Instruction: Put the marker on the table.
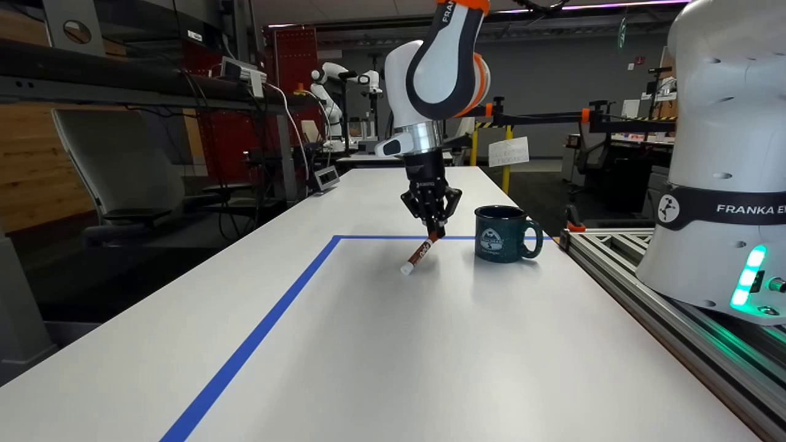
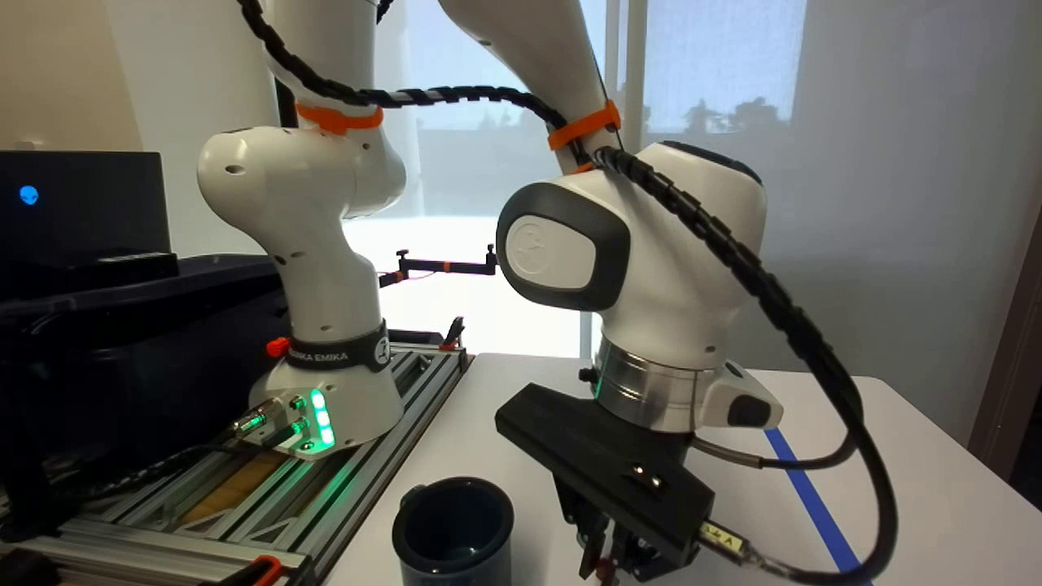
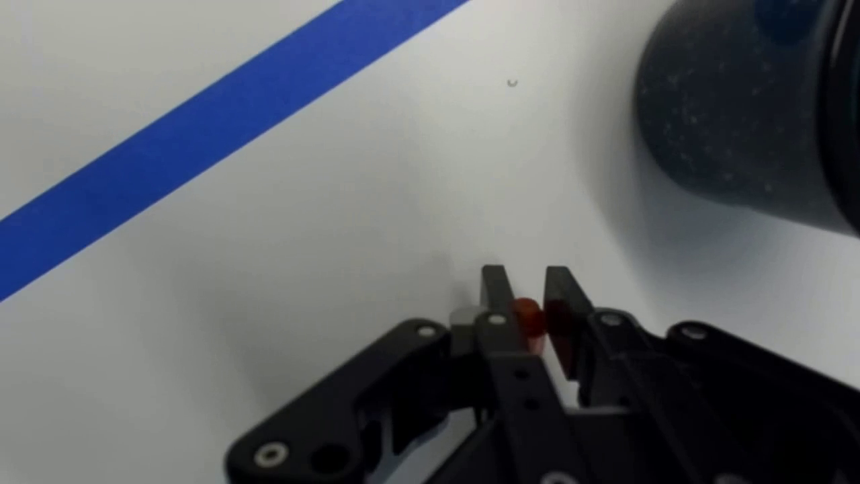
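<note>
The marker [image 1: 424,250] is a thin reddish-brown stick with a white end, seen in an exterior view. It slants down from my gripper [image 1: 436,228], white end lowest, over the white table [image 1: 368,356]. I cannot tell whether that end touches the table. In the wrist view, my gripper [image 3: 526,272] has its fingers close together with the marker's orange end [image 3: 530,317] between them. The left finger hides much of the marker. In an exterior view, only a small reddish bit of the marker [image 2: 605,569] shows below the gripper [image 2: 602,557].
A dark teal mug [image 1: 500,236] stands upright beside the gripper, near the rail side of the table; it also shows in the wrist view [image 3: 732,114]. Blue tape [image 1: 270,325] marks lines on the table. A metal rail [image 1: 663,319] and the robot base run along the table edge.
</note>
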{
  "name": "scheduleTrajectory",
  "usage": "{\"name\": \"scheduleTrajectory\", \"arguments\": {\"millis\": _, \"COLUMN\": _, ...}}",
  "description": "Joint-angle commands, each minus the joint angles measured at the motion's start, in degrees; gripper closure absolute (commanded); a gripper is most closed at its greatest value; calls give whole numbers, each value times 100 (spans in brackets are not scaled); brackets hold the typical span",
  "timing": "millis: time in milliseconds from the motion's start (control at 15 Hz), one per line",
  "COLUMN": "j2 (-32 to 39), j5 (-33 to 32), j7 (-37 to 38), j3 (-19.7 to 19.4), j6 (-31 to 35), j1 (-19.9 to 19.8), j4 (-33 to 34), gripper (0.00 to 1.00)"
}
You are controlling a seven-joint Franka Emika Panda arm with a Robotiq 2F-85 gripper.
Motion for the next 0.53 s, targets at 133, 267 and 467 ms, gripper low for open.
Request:
{"name": "scheduleTrajectory", "arguments": {"millis": 133, "j2": -176, "j5": -1140, "j7": 1028, "j3": -26, "j6": -99, "j1": 22, "j4": -56, "gripper": 50}}
{"name": "scheduleTrajectory", "arguments": {"millis": 267, "j2": -303, "j5": -1348, "j7": 1264, "j3": -1, "j6": -199, "j1": 15, "j4": -85, "gripper": 35}}
{"name": "scheduleTrajectory", "arguments": {"millis": 467, "j2": -590, "j5": -1457, "j7": 1455, "j3": 63, "j6": -373, "j1": -4, "j4": -176, "gripper": 13}}
